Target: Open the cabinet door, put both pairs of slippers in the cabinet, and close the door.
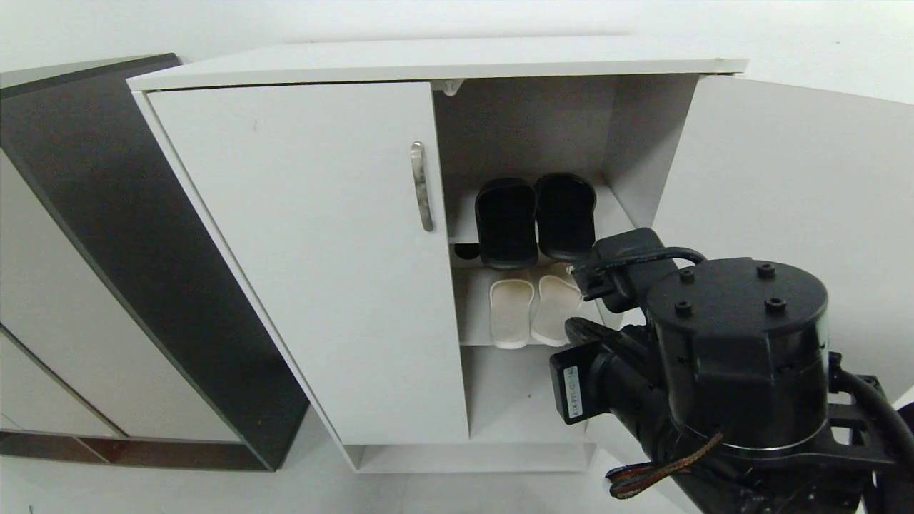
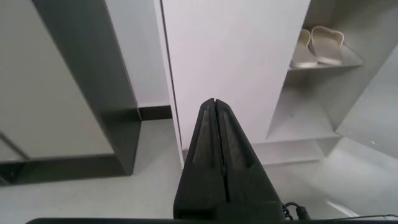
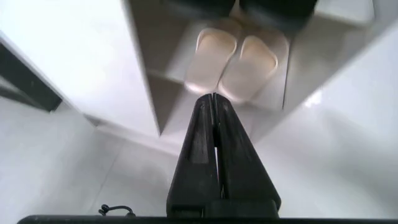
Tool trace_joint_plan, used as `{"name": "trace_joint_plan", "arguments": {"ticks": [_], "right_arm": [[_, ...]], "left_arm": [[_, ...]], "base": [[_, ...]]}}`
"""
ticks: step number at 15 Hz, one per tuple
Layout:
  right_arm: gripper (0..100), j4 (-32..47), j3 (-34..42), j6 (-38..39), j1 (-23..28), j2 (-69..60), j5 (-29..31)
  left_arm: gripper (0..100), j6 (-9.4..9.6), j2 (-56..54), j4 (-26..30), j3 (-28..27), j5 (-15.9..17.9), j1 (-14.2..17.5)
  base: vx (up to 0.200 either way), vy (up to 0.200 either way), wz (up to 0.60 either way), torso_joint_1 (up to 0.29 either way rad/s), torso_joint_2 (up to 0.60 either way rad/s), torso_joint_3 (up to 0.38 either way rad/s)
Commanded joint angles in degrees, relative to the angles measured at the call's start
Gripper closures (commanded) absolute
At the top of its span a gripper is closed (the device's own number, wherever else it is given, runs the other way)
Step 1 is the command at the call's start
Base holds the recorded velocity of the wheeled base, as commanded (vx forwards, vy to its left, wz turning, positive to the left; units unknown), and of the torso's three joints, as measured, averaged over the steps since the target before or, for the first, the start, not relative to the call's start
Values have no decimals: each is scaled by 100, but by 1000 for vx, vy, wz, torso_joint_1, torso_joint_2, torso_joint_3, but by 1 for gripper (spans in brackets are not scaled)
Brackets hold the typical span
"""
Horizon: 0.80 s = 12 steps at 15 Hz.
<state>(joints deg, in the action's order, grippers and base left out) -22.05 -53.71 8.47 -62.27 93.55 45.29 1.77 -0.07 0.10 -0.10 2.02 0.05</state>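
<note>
The white cabinet (image 1: 428, 61) has its right door (image 1: 785, 200) swung open and its left door (image 1: 307, 250) closed. A black pair of slippers (image 1: 535, 218) lies on the upper shelf. Below them, a white pair of slippers (image 1: 532, 310) rests on the middle shelf, toes pointing in. My right gripper (image 3: 214, 96) is shut on nothing, just in front of and below the white slippers (image 3: 236, 59). My left gripper (image 2: 214, 101) is shut and empty, low before the closed left door, with the white slippers (image 2: 320, 46) off to one side.
The closed door carries a metal handle (image 1: 422, 185). The bottom compartment (image 1: 514, 400) holds nothing. A dark panel (image 1: 143, 250) and a pale wall stand left of the cabinet. Light floor (image 1: 214, 492) stretches in front. My right arm (image 1: 728, 357) is close to the open door.
</note>
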Motion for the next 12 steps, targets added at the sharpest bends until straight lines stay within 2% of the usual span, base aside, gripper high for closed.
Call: {"name": "trace_joint_plan", "arguments": {"ticks": [1, 9, 12], "right_arm": [[100, -1, 45, -3, -4, 23, -2], [100, -203, 335, -21, 39, 5, -213], [100, -396, 467, -109, 101, -3, -284]], "left_arm": [[100, -1, 7, -1, 1, 0, 4], [100, -1, 7, -1, 1, 0, 4], [100, -1, 7, -1, 1, 0, 4]], "base": [[-200, 0, 0, 2, 2, 2], [-200, 0, 0, 2, 4, 4], [0, 0, 0, 0, 0, 0]]}}
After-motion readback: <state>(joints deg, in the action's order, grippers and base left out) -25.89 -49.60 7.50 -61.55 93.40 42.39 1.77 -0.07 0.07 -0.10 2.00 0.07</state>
